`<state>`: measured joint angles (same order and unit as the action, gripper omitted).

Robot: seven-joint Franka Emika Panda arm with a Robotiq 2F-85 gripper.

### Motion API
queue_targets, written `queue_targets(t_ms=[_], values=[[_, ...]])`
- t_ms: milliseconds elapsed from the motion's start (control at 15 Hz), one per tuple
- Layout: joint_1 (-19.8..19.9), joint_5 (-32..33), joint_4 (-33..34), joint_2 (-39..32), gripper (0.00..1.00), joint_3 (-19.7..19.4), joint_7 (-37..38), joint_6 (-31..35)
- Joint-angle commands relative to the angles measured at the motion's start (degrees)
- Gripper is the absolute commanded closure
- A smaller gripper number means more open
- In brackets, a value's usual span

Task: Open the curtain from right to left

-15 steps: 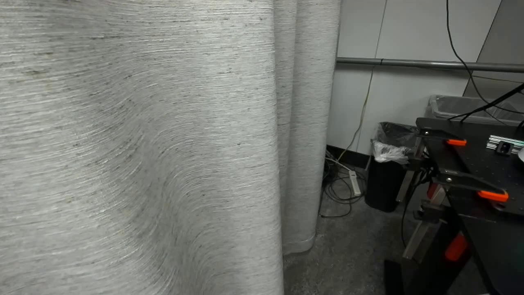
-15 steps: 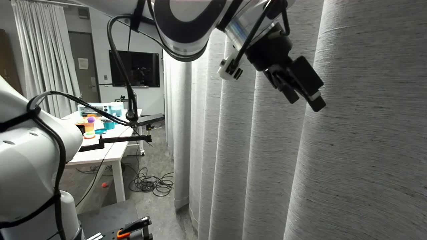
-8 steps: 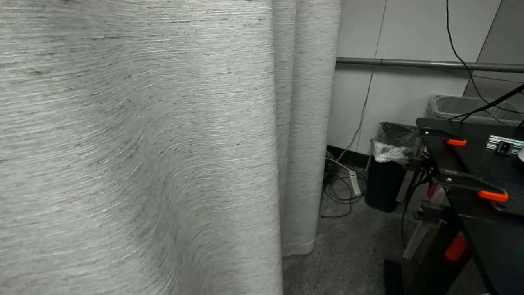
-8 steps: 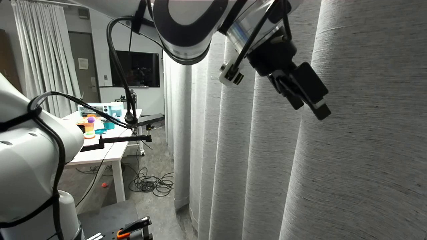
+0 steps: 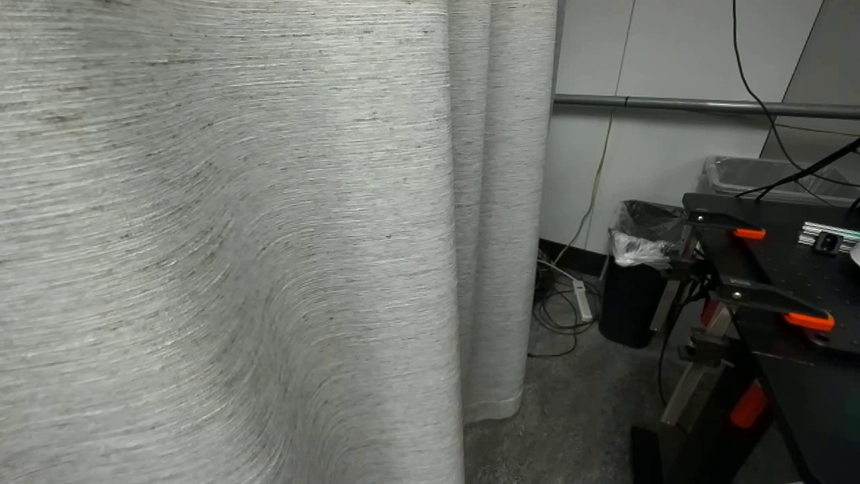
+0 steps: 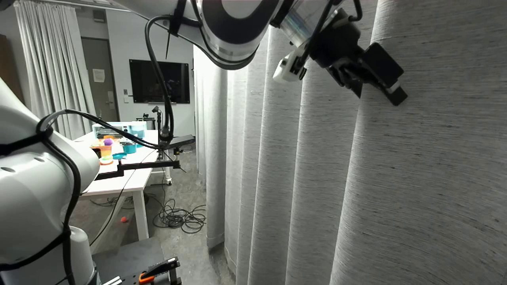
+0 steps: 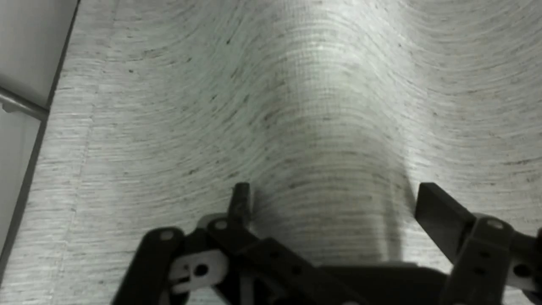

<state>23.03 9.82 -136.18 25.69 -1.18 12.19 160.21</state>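
The gripper (image 7: 331, 201) is held unclenched and unloaded, its fingers (image 7: 444, 216) parted; directly ahead, a rounded fold of the curtain (image 7: 322, 93) is framed between them, though whether it is touched cannot be told. The fold's long axis is carried up and down, across the closing line, so a pinch seems called for. Beyond the side edge, at the wrist view's left, a wall (image 7: 34, 46) can be seen.

- Glossy white, rounded arm shell (image 6: 27, 186), nine o'clock in an exterior view
- Long black cable (image 6: 67, 251), black straps (image 6: 33, 252)
- Silver metal wrist cylinder (image 6: 300, 23), one o'clock
- Black angular gripper (image 7: 334, 199), pale round screws (image 7: 166, 235)
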Motion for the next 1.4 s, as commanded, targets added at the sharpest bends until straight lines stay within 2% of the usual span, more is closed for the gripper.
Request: queue_targets(t_ms=[0, 133, 333, 600, 733, 1067, 1333], values=[[1.73, 2.05, 3.67, -3.94, 0.25, 1.18, 3.57, 3.55], [0.7, 0.89, 4.13, -4.55, 0.34, 0.42, 2.9, 3.14], [-0.36, 0.27, 4.21, -4.81, 0.58, -0.07, 2.54, 2.49], [-0.57, 0.88, 3.81, -3.55, 0.89, 1.19, 3.58, 1.47], [-1.21, 0.71, 3.71, -2.94, 1.0, 1.94, 3.72, 0.84], [-5.37, 0.63, 3.24, -1.19, 1.0, 6.39, 3.5, -1.59], [-7.18, 4.46, 3.0, 0.05, 1.0, 14.62, 5.79, -2.83]])
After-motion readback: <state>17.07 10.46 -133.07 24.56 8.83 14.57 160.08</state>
